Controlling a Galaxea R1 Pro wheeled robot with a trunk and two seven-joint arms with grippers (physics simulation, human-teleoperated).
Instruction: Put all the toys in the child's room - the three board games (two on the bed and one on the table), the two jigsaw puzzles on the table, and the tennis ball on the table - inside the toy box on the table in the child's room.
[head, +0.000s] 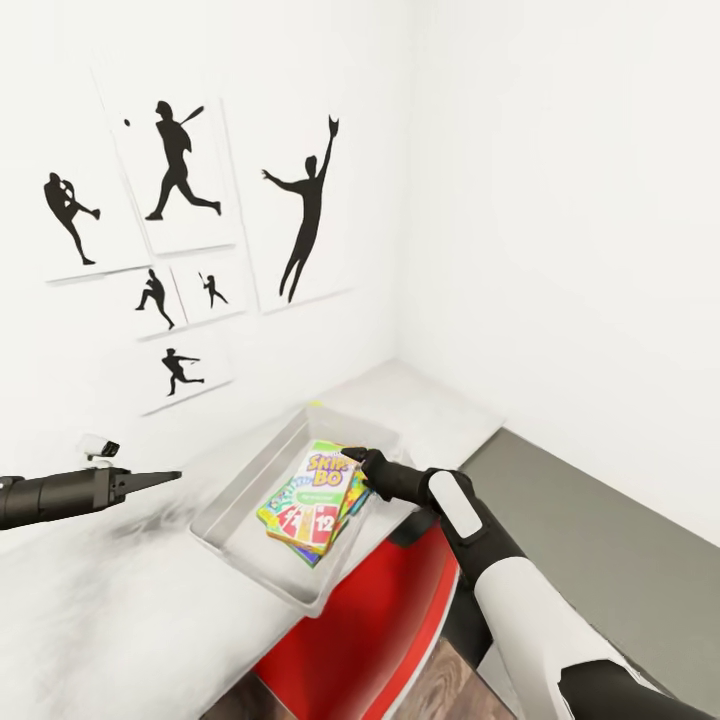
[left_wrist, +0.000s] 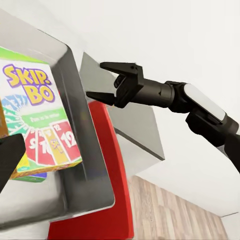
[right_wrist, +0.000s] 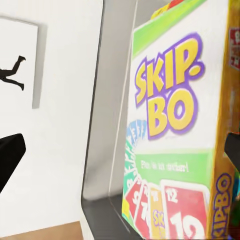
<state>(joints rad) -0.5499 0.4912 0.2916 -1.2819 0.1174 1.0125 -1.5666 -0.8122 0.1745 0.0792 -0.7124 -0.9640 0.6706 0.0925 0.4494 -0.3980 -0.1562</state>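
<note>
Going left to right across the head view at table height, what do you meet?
Left pincer → toy box → Skip-Bo box on top of the stack inside it → right pincer at the stack's right edge, open → grey furniture.

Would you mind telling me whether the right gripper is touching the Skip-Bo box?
Apart. The left wrist view shows the right gripper open beyond the toy box rim, with a clear gap to the Skip-Bo box.

Green-white-red Skip-Bo box (head: 312, 492) (yellow-purple lettering), light-grey toy box (head: 240, 495), red chair (head: 375, 630)
</note>
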